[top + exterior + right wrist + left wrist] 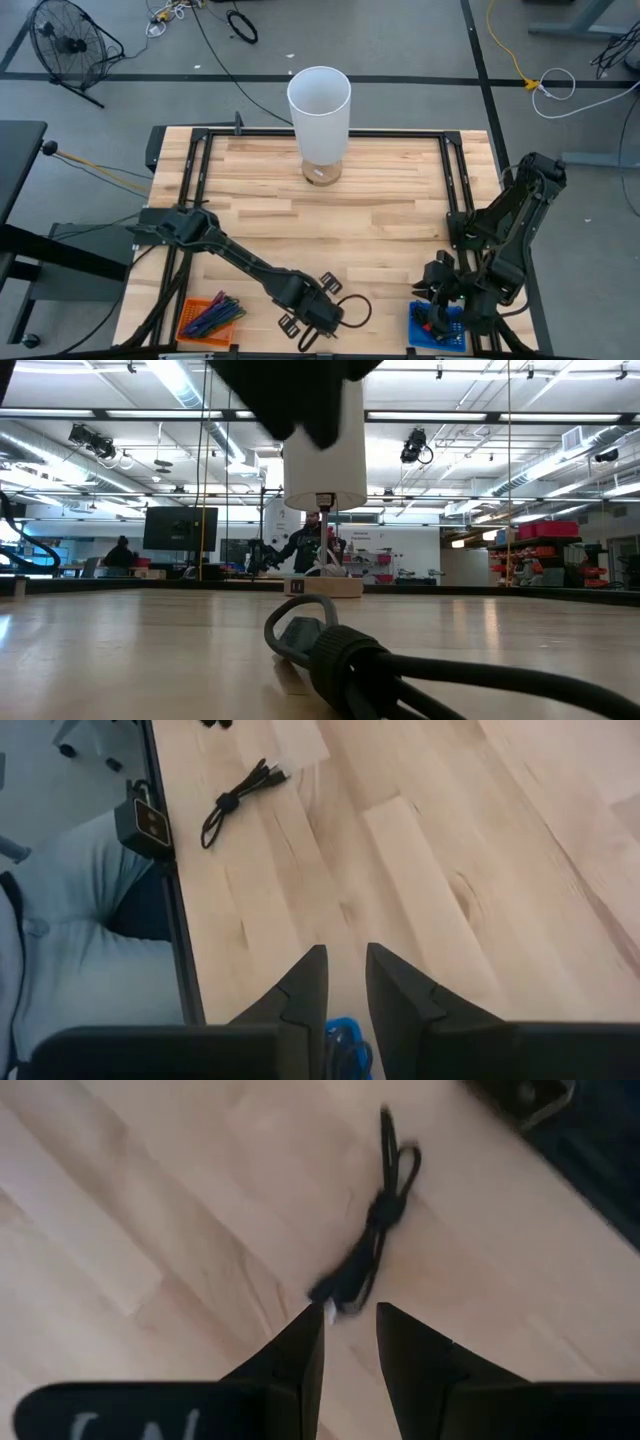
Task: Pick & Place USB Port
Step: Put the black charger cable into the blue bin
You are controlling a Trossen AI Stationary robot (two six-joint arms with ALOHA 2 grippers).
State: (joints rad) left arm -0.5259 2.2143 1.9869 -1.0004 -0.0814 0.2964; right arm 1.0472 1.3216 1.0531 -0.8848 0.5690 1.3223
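Right now the left gripper (350,1325), jaws narrowly parted and empty, hangs over the plug end of the bundled USB cable (352,310) at bottom centre of the high view, so a slightly off-line descent could nudge it aside.

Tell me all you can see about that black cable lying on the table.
The black cable is thin and bundled into a loop, cinched by a thicker dark wrap around its middle. It lies flat on the wooden table near the front edge. One end carries a small plug with a pale tip. The left gripper hovers just at that plug end, fingers slightly apart; they don't touch it.
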